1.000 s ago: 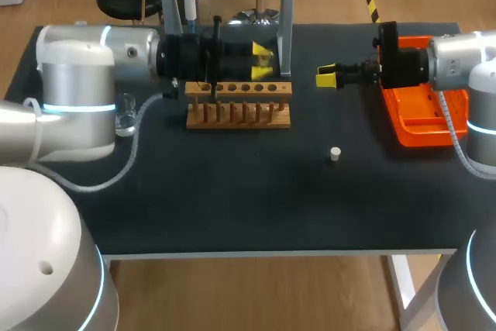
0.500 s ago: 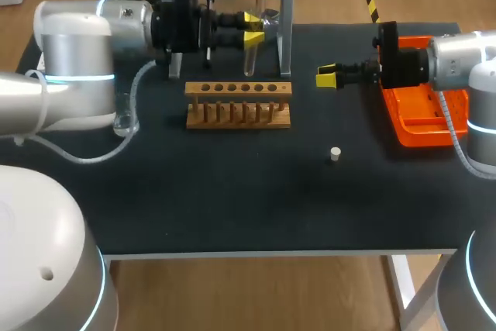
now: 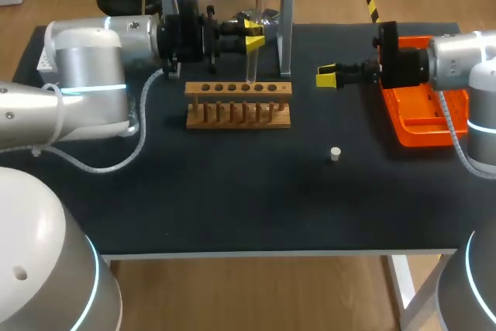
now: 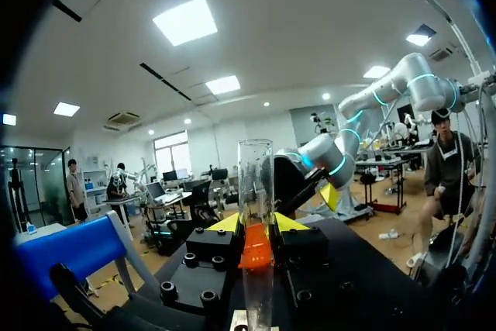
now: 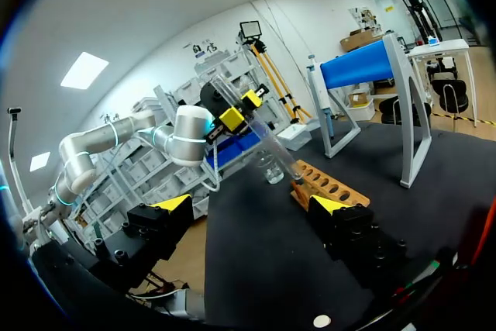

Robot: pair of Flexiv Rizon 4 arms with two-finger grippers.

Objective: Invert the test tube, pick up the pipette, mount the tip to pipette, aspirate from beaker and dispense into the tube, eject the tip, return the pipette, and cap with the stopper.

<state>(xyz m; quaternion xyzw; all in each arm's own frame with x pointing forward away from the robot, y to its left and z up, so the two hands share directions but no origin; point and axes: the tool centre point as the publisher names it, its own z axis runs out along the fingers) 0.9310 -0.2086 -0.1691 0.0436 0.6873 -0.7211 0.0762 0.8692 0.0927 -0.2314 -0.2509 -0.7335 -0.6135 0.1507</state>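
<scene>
Gripping the test tube point(image 3: 251, 63) from both sides, the left gripper point(image 3: 253, 35) holds it over the wooden rack point(image 3: 239, 104). The tube's long axis stands near vertical, and its lower end sits at a hole right of the rack's middle. The flat rim in the left wrist view suggests the mouth points up. Seating it calls for a straight drop along that axis. The right gripper point(image 3: 324, 77) hangs spread and empty, well apart, between rack and orange tray point(image 3: 422, 125).
</scene>
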